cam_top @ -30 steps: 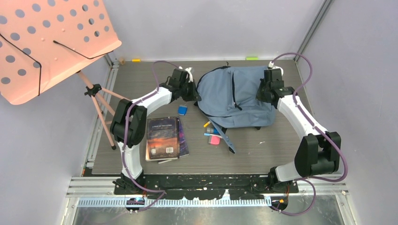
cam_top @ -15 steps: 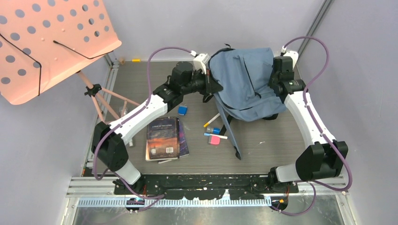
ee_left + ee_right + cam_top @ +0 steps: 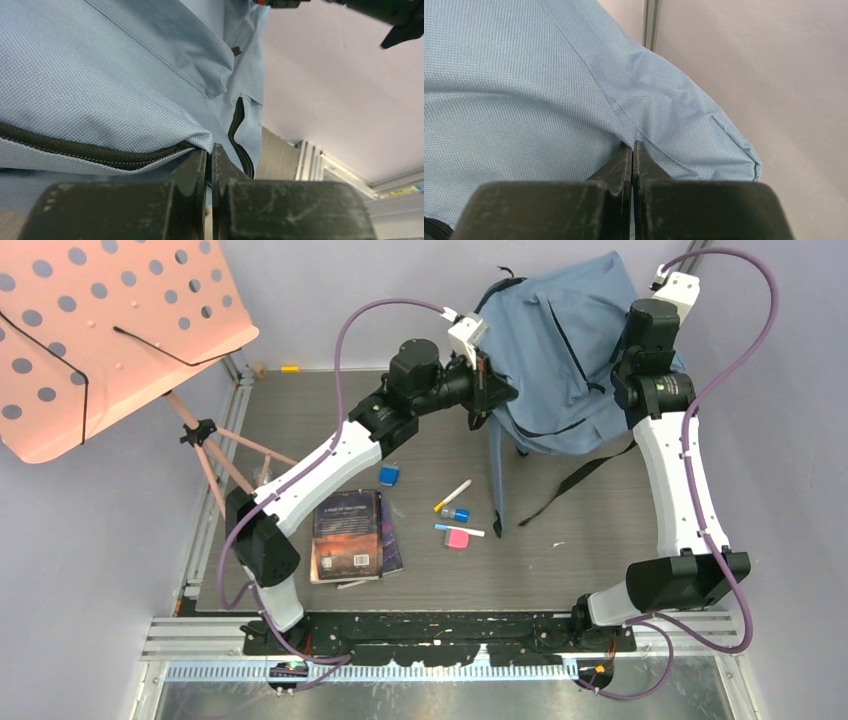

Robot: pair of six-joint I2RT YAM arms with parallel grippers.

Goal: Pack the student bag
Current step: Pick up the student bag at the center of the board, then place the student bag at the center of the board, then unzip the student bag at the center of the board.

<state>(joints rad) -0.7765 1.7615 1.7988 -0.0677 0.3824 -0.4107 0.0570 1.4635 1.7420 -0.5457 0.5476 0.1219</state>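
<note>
Both claws hold the student bag [image 3: 565, 340] up in the air over the far right of the surface [image 3: 600, 550], with its blue strap [image 3: 495, 480] and black webbing [image 3: 575, 480] hanging down toward it. The left claw [image 3: 209, 152] is pinched closed on fabric right by a black zipper [image 3: 90, 152]. The right claw [image 3: 632, 150] is pinched closed on a fold at the other edge. Risk: both grips are thin fabric pinches, so the big limp bag may slip out and drop. The loose straps may also sweep the pens [image 3: 452, 496] or snag. The bag looks soft, grey-blue, woven and sagging; whether its mouth is open, cannot tell.
</note>
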